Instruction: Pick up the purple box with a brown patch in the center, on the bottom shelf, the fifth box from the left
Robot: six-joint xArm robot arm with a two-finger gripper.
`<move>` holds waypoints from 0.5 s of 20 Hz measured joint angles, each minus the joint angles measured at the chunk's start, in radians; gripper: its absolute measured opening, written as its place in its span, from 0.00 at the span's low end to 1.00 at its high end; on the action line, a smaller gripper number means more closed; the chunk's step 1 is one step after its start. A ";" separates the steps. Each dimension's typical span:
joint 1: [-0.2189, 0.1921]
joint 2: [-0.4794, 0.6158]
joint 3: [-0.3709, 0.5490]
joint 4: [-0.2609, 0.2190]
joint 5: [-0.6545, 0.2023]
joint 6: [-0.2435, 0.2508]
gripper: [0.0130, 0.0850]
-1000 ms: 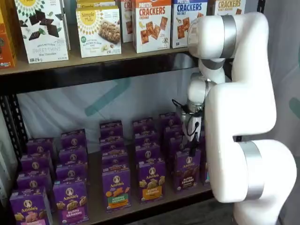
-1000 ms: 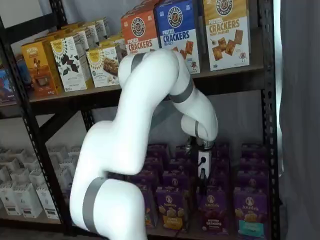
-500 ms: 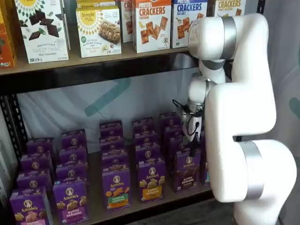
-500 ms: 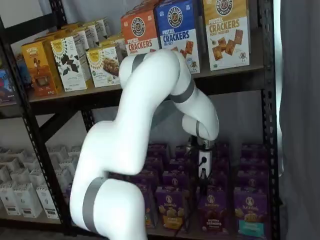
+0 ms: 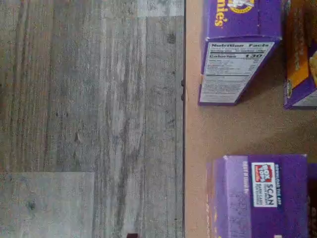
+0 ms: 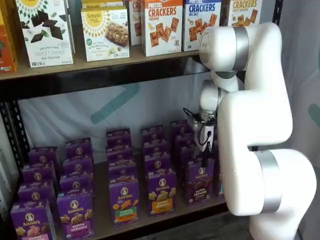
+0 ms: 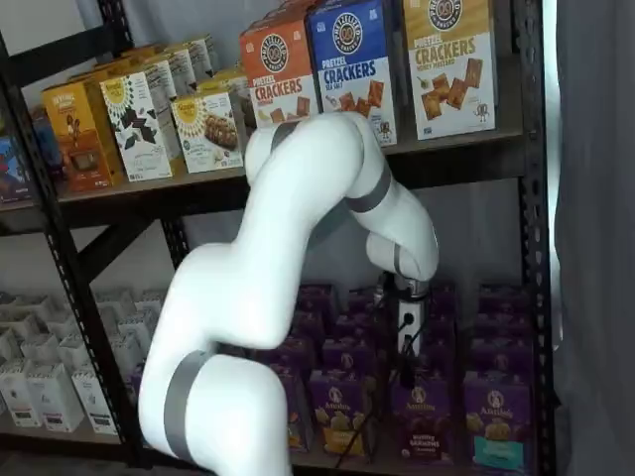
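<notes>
Lowering slightly since the earlier frame, the gripper [image 6: 205, 161] hangs at twelve o'clock above the purple box [image 6: 199, 182]; finger spread: cannot tell. Light, stiff cardboard, probably crushable; pinch its narrow sides near the top.

White arm [image 6: 255, 115] bent forward, gripper [image 6: 205, 161] pointing down, seemingly open

The wrist view looks straight down, close, onto the bottom shelf's [image 5: 233, 129] front edge, with grey plank floor [image 5: 89, 119] beside it. Both shelf views face the shelves from the front, farther back, one of them from an angle. They share the arm [image 6: 255, 125] [image 7: 288, 268] and the purple boxes [image 6: 125, 200] [image 7: 422, 416].
</notes>
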 joint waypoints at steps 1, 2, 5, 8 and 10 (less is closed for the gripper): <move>0.000 0.007 -0.010 0.000 0.004 0.000 1.00; -0.001 0.015 -0.023 -0.001 0.010 0.001 1.00; -0.004 0.031 -0.049 -0.005 0.024 0.002 1.00; -0.007 0.050 -0.074 -0.014 0.035 0.006 1.00; -0.010 0.062 -0.088 -0.021 0.041 0.010 1.00</move>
